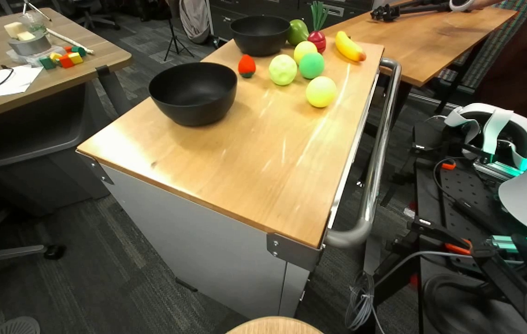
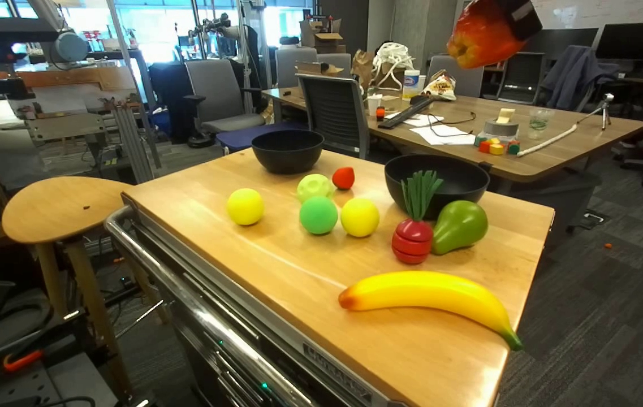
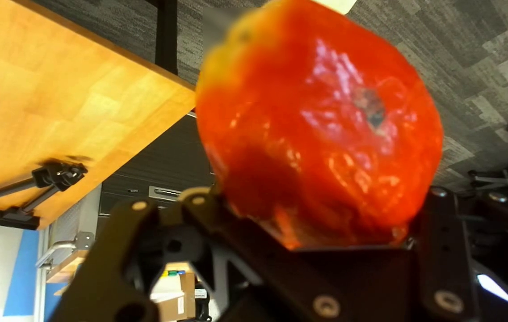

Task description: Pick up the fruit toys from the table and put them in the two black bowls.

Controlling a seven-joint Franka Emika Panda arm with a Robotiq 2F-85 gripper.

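My gripper [image 3: 325, 228] is closed around a red-orange, pepper-like toy [image 3: 321, 120] with a yellow end; the toy hides the fingertips. In an exterior view the toy [image 2: 482, 35] hangs high above the table. Two black bowls [image 1: 193, 93] [image 1: 261, 35] stand on the wooden table [image 1: 244, 171]; nothing shows inside them. Beside them lie a red strawberry [image 2: 344, 178], a pale green ball [image 2: 314, 186], a green ball [image 2: 318, 215], two yellow balls [image 2: 245, 207] [image 2: 359, 217], a red radish [image 2: 413, 242] with green leaves, a green pear [image 2: 462, 226] and a yellow banana [image 2: 434, 293].
A metal rail [image 1: 384, 153] runs along one table edge. A round stool [image 2: 67, 206] stands beside the table. A desk [image 2: 559, 130] with paper, tape and small blocks stands behind. Another wooden table [image 3: 66, 103] with a black tripod-like stand [image 3: 57, 176] shows in the wrist view.
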